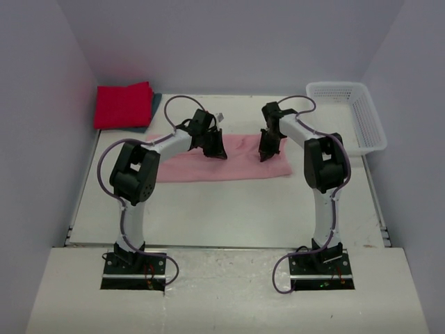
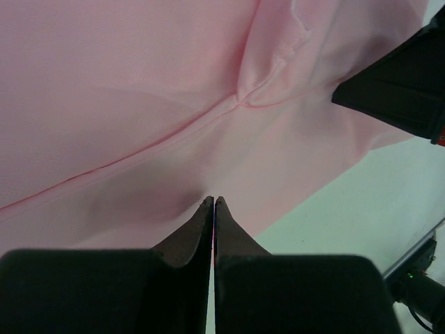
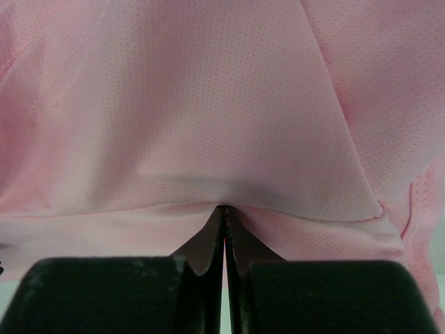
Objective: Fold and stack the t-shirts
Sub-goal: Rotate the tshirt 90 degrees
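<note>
At the right claw (image 3: pixel 223 209) tips, the pink t-shirt (image 3: pixel 208 104) hem is pinched; the left claw (image 2: pixel 213 202), pressed together, points at it.

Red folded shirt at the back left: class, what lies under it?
A dark teal cloth peeks out beneath the red shirt at its right and near edges; the rest is covered.

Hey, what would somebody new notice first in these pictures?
A pale pink t-shirt lies as a long strip mid-table, with the left gripper and right gripper shut, tips at it. A bright red folded t-shirt sits on a dark teal one far left; a white mesh basket stands far right.
</note>
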`<state>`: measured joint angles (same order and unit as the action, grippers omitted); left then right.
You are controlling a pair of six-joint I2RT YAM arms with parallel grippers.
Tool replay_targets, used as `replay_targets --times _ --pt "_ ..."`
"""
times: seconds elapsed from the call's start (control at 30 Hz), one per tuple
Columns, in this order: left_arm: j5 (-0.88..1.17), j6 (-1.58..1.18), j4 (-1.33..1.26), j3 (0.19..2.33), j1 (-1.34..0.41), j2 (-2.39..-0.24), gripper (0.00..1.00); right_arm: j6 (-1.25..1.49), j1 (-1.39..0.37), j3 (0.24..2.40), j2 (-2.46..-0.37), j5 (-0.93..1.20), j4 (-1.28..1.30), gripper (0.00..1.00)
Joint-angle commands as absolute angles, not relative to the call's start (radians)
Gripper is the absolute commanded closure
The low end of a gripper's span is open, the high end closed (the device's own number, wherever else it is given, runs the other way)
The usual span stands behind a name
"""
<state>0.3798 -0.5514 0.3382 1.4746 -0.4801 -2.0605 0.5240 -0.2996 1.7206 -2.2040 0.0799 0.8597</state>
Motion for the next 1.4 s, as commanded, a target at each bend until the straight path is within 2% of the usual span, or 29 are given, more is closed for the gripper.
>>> replay_targets --times 0.0,0.4,0.63,0.93,1.17,1.37 --pt "0.31 -0.497 0.388 1.523 -0.48 -2.057 1.0 0.525 -0.293 1.727 -2.186 0.074 0.891 1.0" --pt "0.168 -0.43 0.55 1.758 -0.417 -2.094 1.0 0.414 -0.293 1.79 -1.959 0.1 0.854 1.0" --pt "0.146 -0.402 0.672 1.888 -0.347 -2.183 1.0 0.462 -0.316 1.638 -1.902 0.374 0.72 1.0" --pt "0.031 -0.443 0.673 1.8 -0.319 -2.189 1.0 0.454 -0.443 1.77 -2.114 0.311 0.769 1.0" --pt "-0.043 -0.463 0.63 1.625 -0.319 -2.097 1.0 0.497 -0.465 1.732 -2.151 0.31 0.738 1.0" --pt "-0.104 -0.488 0.706 1.609 -0.318 -2.12 1.0 0.508 -0.468 1.746 -2.19 0.262 0.799 1.0"
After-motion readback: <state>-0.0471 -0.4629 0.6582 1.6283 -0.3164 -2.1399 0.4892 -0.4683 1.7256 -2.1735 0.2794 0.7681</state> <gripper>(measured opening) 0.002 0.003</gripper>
